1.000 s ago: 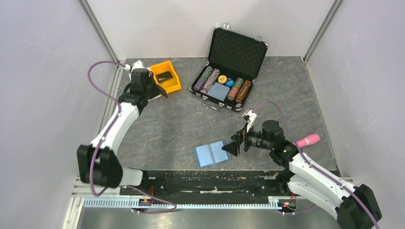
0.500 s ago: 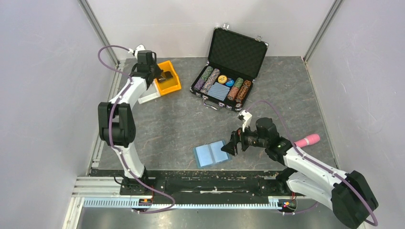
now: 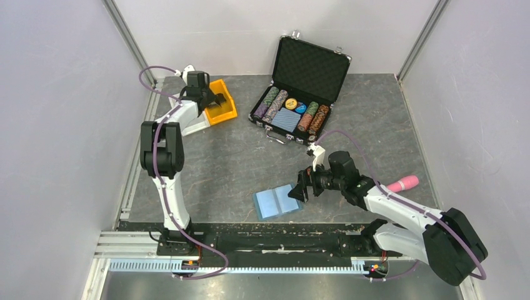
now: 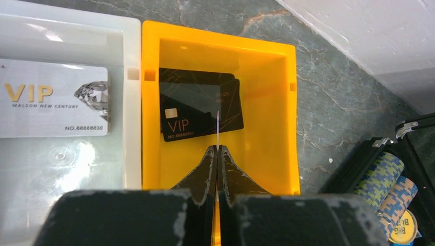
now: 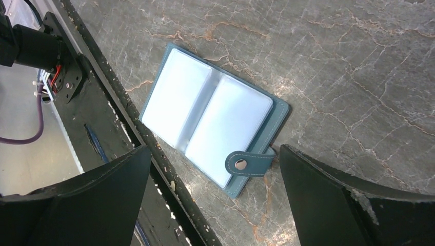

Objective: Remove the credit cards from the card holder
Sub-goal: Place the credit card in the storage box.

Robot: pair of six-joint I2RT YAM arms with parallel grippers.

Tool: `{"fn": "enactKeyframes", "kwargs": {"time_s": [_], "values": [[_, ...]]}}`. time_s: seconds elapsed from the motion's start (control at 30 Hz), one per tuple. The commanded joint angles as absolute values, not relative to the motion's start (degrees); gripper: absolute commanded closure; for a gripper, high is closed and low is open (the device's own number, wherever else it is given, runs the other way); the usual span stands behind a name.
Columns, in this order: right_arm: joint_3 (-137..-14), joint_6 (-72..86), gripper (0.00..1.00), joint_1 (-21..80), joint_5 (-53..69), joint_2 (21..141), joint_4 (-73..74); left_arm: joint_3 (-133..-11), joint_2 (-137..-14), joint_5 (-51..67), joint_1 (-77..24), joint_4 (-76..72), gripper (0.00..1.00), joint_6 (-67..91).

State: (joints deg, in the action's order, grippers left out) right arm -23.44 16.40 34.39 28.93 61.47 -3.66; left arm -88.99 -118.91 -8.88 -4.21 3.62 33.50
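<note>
The card holder [image 3: 275, 201] lies open near the table's front edge, a light-blue wallet with both pocket panels facing up [image 5: 208, 115] and no card showing in them. My right gripper [image 3: 299, 190] is open and empty just above its right edge, jaws wide either side of the snap strap [image 5: 214, 154]. My left gripper [image 3: 212, 99] hovers over the yellow bin [image 3: 224, 114] at the back left. It is shut [image 4: 218, 148] on a thin card seen edge-on [image 4: 218, 128]. Two black credit cards [image 4: 197, 105] lie overlapped in the bin [image 4: 267, 113].
A white tray [image 4: 61, 164] holding a silver VIP card [image 4: 51, 102] sits left of the bin. An open black poker-chip case [image 3: 294, 112] stands at the back centre. A pink object [image 3: 403, 183] lies at the right. A black rail [image 5: 128, 133] runs beside the wallet.
My left arm has swung back and down, bringing its gripper lower over the bin. My right gripper has edged down toward the wallet.
</note>
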Motion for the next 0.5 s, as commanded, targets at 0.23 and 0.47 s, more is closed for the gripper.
{"fn": "enactKeyframes", "kwargs": {"time_s": [0.23, 0.47], "values": [[-26.6, 16.0, 0.02, 34.5, 27.3, 63.6, -6.7, -91.2, -120.1, -12.0, -3.9, -3.7, 0.98, 32.4], [-26.5, 16.2, 0.02, 34.5, 27.7, 65.3, -8.8, -91.0, -121.5, -11.7, -3.7, -5.5, 0.98, 33.5]]}}
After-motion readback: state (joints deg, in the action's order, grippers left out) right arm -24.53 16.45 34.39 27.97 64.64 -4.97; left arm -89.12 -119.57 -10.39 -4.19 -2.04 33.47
